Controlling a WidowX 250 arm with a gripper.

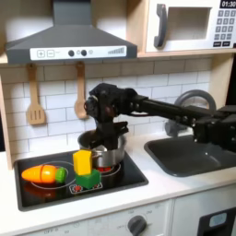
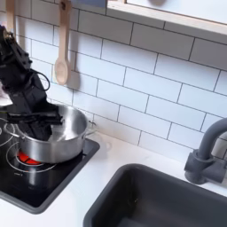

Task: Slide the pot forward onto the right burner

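One arm reaches down into the pot (image 2: 51, 135); its jaws sit at the pot's near rim, closed inside the pot, though they are partly hidden. Pot rests on the black cooktop (image 2: 53, 182) over the right burner (image 2: 27, 160), beside a toy carrot (image 1: 41, 172).

Silver pot (image 2: 55, 137), black cooktop (image 1: 37, 194) ringed with red burner (image 2: 25, 160), black gripper (image 2: 37, 117), white tiles (image 2: 151, 84), orange carrot (image 1: 39, 173)
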